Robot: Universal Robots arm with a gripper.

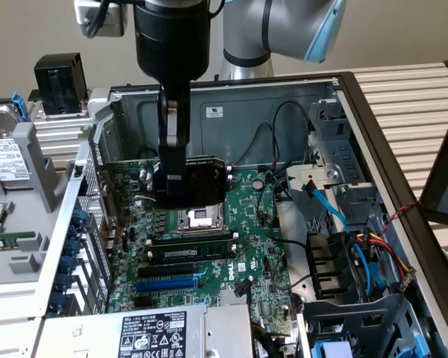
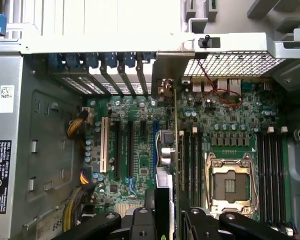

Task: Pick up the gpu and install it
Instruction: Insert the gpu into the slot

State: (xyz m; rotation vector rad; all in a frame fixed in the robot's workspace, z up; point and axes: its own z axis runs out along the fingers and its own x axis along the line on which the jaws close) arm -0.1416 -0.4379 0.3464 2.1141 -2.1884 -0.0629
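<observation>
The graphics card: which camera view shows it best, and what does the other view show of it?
The exterior view: the graphics card shows its black fan cover broadside, held in the claw above the main board. The wrist view shows it edge-on, as a thin strip.

We log an open computer case with the green motherboard inside. The CPU socket sits mid-board, with black RAM sticks just beside it and a blue slot past them. The labelled power supply sits at the near edge. A blue cable runs on the exterior view's right. A hard drive lies outside the case on the exterior view's left.
</observation>
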